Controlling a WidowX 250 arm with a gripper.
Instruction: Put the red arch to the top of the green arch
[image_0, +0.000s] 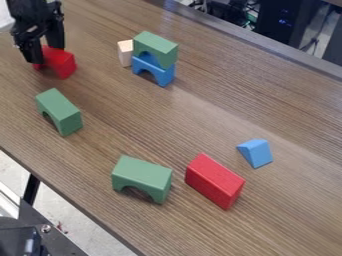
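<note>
Red block (214, 179) nearest; red arch (61, 63) between fingers (56, 36)

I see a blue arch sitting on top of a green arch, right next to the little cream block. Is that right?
Not quite: the two arches are the other way round. In the camera view, the green arch sits on top of the blue arch. They are right next to the little cream block.

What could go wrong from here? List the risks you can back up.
The hand appears to be toward one end of the red arch, so the arch could tilt or slip. The target could be confused among three green arches: one nearest the hand, one beside the red block, one on the blue arch. That stack might topple if bumped.
</note>
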